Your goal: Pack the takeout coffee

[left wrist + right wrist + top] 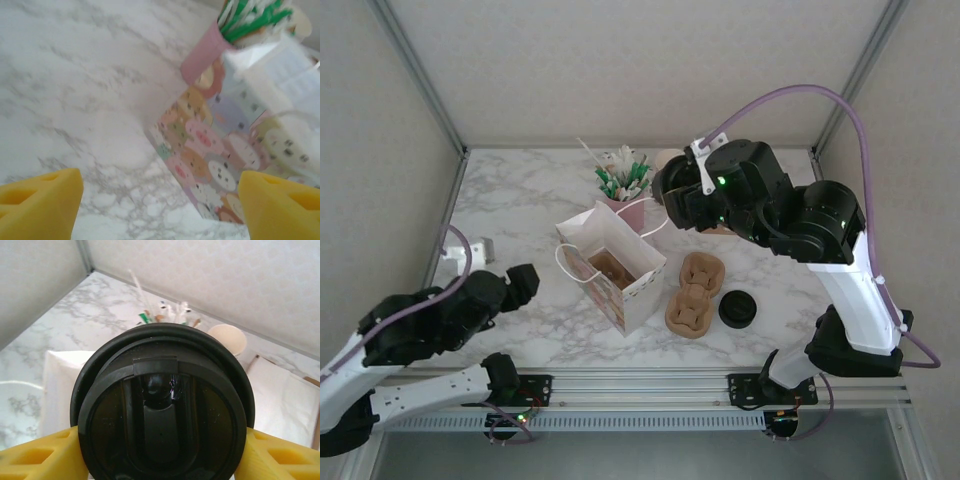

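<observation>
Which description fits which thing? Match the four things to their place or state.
1 takeout coffee
2 loose black lid
3 pink cup
4 left hand

a open, holding nothing
b gripped by the right hand
c lying on the table beside the carrier
d holding green and white sticks

Pairs: 1-b, 2-c, 3-d, 4-a

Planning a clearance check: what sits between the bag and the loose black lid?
The cardboard carrier, lying flat beside the bag. The lid sits just past its right edge. The top view shows this.
</observation>
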